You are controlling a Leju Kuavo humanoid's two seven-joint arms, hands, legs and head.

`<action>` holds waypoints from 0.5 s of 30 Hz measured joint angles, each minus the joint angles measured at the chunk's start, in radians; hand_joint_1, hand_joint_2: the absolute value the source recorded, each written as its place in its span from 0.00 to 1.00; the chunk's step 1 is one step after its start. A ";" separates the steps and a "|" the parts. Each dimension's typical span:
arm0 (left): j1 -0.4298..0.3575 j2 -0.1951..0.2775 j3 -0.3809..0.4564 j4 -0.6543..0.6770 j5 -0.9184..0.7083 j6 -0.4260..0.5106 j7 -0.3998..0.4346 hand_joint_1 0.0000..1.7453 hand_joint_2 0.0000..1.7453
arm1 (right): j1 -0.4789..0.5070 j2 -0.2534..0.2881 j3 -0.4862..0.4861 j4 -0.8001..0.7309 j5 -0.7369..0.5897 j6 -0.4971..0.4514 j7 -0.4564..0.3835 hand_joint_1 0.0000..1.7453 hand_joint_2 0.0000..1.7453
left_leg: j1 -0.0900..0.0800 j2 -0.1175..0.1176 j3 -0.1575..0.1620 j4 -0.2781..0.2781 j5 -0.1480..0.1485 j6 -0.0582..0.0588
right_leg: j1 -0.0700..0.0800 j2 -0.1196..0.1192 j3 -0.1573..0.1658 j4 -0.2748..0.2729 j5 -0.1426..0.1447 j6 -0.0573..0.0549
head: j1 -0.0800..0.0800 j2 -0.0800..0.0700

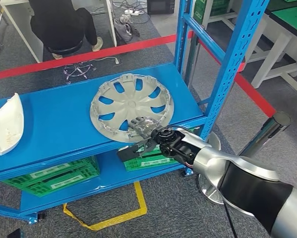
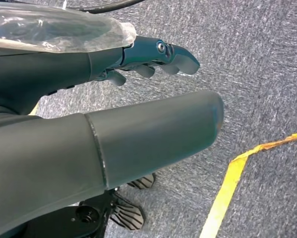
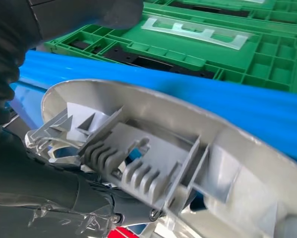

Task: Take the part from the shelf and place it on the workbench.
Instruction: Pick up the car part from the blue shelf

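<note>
A white curved plastic cover lies at the left end of the blue shelf, well apart from the task's part. That part is a silver-grey wheel cover, round and shallow, with curved oval slots ringed about a plain centre and small clips along its rim. It lies flat, inner side up, on the right half of the upper shelf board; being round, it has no long axis, and its near rim reaches the board's front edge. The right hand is open at that near rim, its fingers lying on top of the cover and its thumb below the edge. From the right wrist, the cover's ribbed clips show close up, with green crates on the lower board behind. The left hand hangs over grey carpet, its fingers loosely apart, holding nothing.
</note>
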 joint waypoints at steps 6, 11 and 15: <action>0.000 -0.001 -0.001 0.000 0.004 0.000 0.000 0.00 0.00 | -0.001 0.008 0.009 0.027 0.039 -0.014 0.009 0.00 1.00 | 0.000 0.000 0.000 0.000 0.000 0.000 | 0.000 0.000 0.000 0.000 0.000 0.000 | 0.000 0.000; 0.000 -0.001 -0.002 0.000 0.007 0.000 0.000 0.00 0.00 | -0.002 0.014 0.012 0.042 0.066 -0.021 0.017 0.00 1.00 | 0.000 0.000 0.000 0.000 0.000 0.000 | 0.000 0.000 0.000 0.000 0.000 0.000 | 0.000 0.000; 0.000 -0.001 -0.002 0.000 0.007 0.000 0.000 0.00 0.00 | -0.003 0.017 0.014 0.050 0.070 -0.022 0.018 0.00 1.00 | 0.000 0.000 0.001 0.000 0.000 0.000 | 0.000 0.000 0.001 0.000 0.000 0.000 | 0.000 0.000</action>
